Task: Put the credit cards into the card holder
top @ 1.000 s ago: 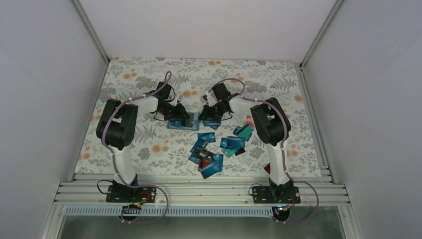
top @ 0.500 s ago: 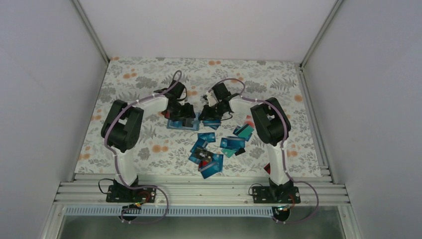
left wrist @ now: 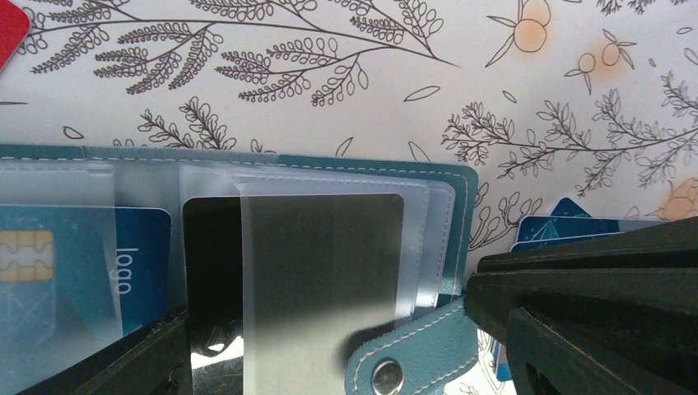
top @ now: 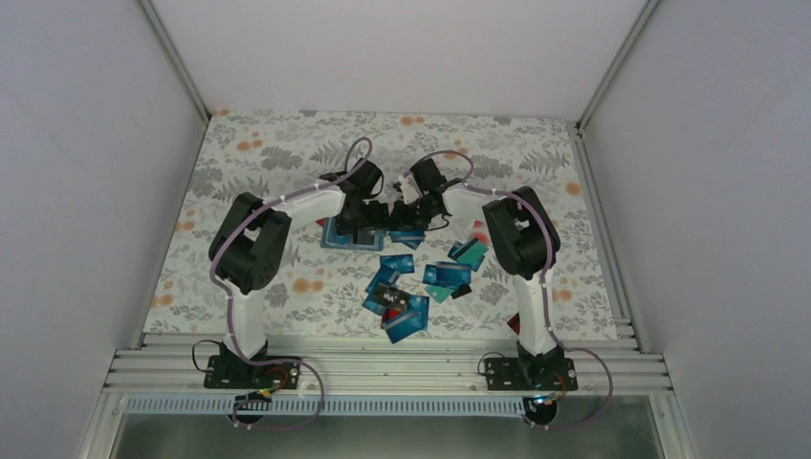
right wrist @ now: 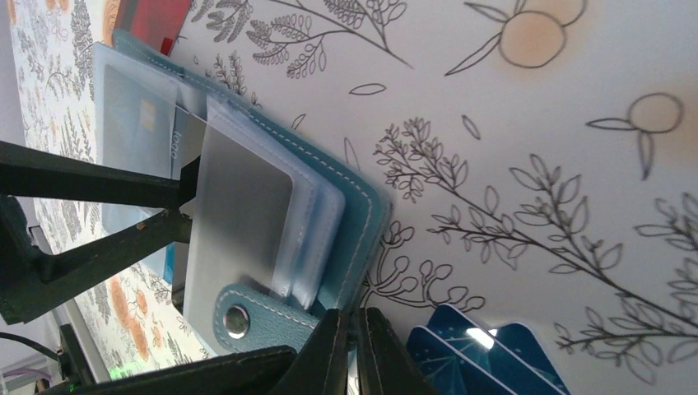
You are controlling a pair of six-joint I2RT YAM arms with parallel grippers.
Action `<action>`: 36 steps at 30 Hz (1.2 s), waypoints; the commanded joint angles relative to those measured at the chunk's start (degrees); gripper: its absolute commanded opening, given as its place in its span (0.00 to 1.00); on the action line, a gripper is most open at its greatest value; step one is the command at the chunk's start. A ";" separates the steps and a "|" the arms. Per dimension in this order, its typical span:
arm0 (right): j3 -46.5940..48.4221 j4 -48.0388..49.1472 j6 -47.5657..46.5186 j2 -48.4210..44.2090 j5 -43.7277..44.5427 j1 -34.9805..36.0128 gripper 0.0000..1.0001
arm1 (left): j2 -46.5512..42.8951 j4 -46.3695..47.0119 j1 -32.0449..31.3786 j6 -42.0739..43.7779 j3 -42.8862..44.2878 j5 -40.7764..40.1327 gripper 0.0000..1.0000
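**Top view.** The desk [top: 249, 287] carries a flower-print cloth. The card holder [top: 337, 239] lies open near the middle of the desk, slightly left of centre. Both arms reach in over it. The left fingers [top: 368, 220] and the right fingers [top: 397, 220] meet above its right half. The credit cards [top: 406, 323] lie loose in a scatter between the card holder and the near edge, right of centre. At this size the view does not show how far either pair of fingers is open.

**Left wrist view.** The left fingers stand wide apart, one at each lower corner of the view, and have hold of nothing. Between them lies the card holder [left wrist: 461, 185] with its clear sleeves fanned open. A black card [left wrist: 212, 255] sits partly inside one sleeve. A blue card [left wrist: 140, 255] with a chip sits in the sleeve to its left. The snap tab [left wrist: 411, 350] points toward the camera. More blue cards [left wrist: 568, 218] lie just beyond the holder's right edge.

**Right wrist view.** The right fingers [right wrist: 346, 337] are pressed together with the card holder's edge between them. Their tips sit at the edge of the card holder [right wrist: 366, 214], just beside the snap tab [right wrist: 247, 313]. A red card [right wrist: 160, 16] lies beside the holder's far end.
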 commanded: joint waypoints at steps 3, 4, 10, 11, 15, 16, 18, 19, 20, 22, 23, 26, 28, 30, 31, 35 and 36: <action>-0.59 2.27 -0.50 -2.24 -4.41 1.22 0.04 | 3.86 -2.88 -4.03 -2.41 1.13 0.63 0.91; -0.74 1.97 -0.82 -2.62 -4.08 1.00 0.04 | 2.83 -2.91 -4.04 -2.28 0.88 0.15 0.91; -1.50 -0.47 -3.44 -6.08 -3.67 -0.81 0.06 | -4.54 -3.39 -3.75 1.84 1.99 0.97 0.94; -1.25 -1.09 -4.21 -6.60 -3.64 -0.99 0.07 | -5.81 -3.30 -3.59 2.33 2.06 2.14 0.96; -0.35 -3.56 -5.30 -8.29 -3.52 -1.02 0.12 | -10.82 -2.03 -1.89 3.71 1.39 7.56 1.00; -0.31 -3.97 -5.45 -8.88 -3.44 -1.02 0.14 | -11.63 -2.38 -1.47 4.20 1.24 7.96 1.00; -0.49 -4.83 -5.56 -9.80 -2.82 -1.05 0.16 | -13.31 -2.73 -0.37 5.28 0.11 8.65 1.00; -0.79 -5.16 -5.49 -10.33 -2.54 -1.06 0.18 | -14.19 -2.63 0.21 5.61 -0.85 8.59 1.00; -1.18 -5.18 -5.29 -10.87 -2.62 -1.09 0.19 | -15.31 -1.99 0.83 6.00 -2.23 8.43 1.00; -2.16 -4.45 -4.71 -12.00 -4.42 -1.09 0.20 | -17.92 -0.61 2.19 6.65 -5.26 7.62 0.97; -2.47 -3.77 -4.27 -12.35 -6.27 -0.96 0.22 | -18.89 0.16 2.68 7.00 -6.92 7.06 0.92; -2.71 -1.83 -2.56 -11.91 -10.43 -0.55 0.24 | -20.24 2.01 3.64 8.48 -10.47 6.26 0.72; -2.24 -1.17 -1.43 -10.88 -10.96 -0.15 0.25 | -20.02 2.61 3.85 9.10 -11.61 5.29 0.57; -1.47 -1.10 -0.36 -9.34 -11.11 0.02 0.25 | -19.69 3.58 4.02 9.33 -12.95 4.51 0.43; -1.14 -1.35 -0.03 -8.27 -10.83 0.14 0.25 | -19.41 4.26 4.11 9.41 -13.48 4.38 0.37; -0.31 -1.38 0.97 -5.92 -9.82 0.18 0.25 | -17.27 5.93 4.46 9.85 -14.32 4.32 0.20; -0.05 -1.30 1.23 -5.36 -9.84 0.17 0.25 | -16.64 6.17 4.48 10.04 -14.28 4.39 0.17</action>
